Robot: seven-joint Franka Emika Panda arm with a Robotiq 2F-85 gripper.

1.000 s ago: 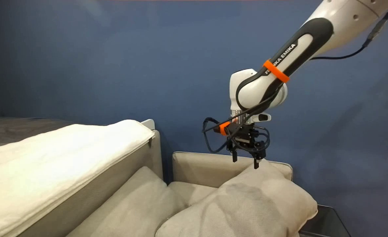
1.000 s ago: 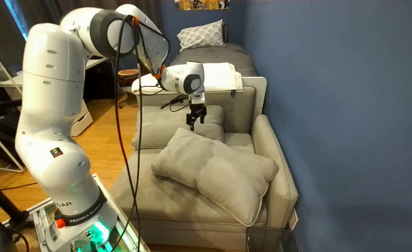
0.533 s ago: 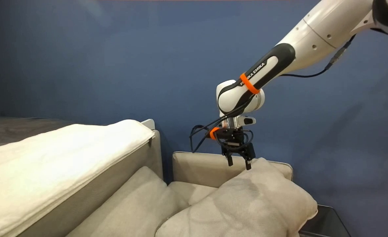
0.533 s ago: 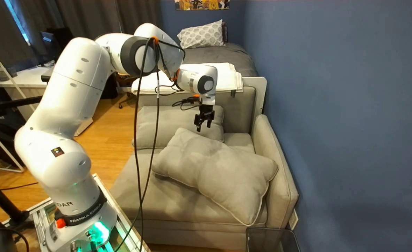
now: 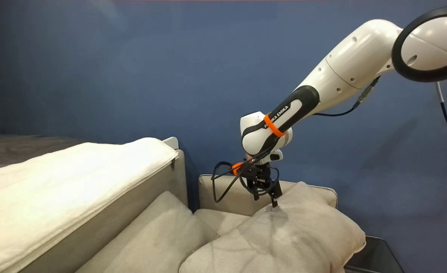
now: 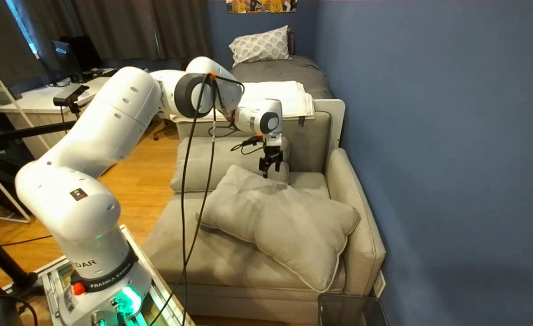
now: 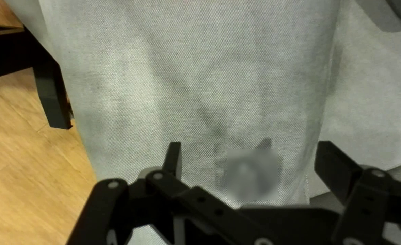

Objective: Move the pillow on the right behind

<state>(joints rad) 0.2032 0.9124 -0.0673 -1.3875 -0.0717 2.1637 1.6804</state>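
The pillow (image 6: 289,217) is a large puffy beige cushion lying slanted on the sofa seat. It also shows in an exterior view (image 5: 284,242). Its right end touches the armrest (image 6: 357,222). My gripper (image 6: 271,172) points down, just above and at the pillow's back edge. In an exterior view the gripper (image 5: 265,201) has one fingertip very close to the pillow's top, with a shadow just below; I cannot tell if it touches. In the wrist view the fingers (image 7: 250,146) are wide apart with nothing between them. Pale fabric (image 7: 204,85) lies below; whose it is, I cannot tell.
A flatter beige cushion (image 6: 207,163) leans on the sofa back (image 6: 309,145), behind the pillow; it also shows in an exterior view (image 5: 162,223). A white folded blanket (image 6: 289,97) lies on top. A blue wall (image 6: 452,158) stands beside the armrest. A dark bin (image 6: 352,310) stands in front.
My arm has reached farther out and lowered. The gripper has come down toward the pillow's back edge, staying open. The pillow and cushion have not visibly moved.
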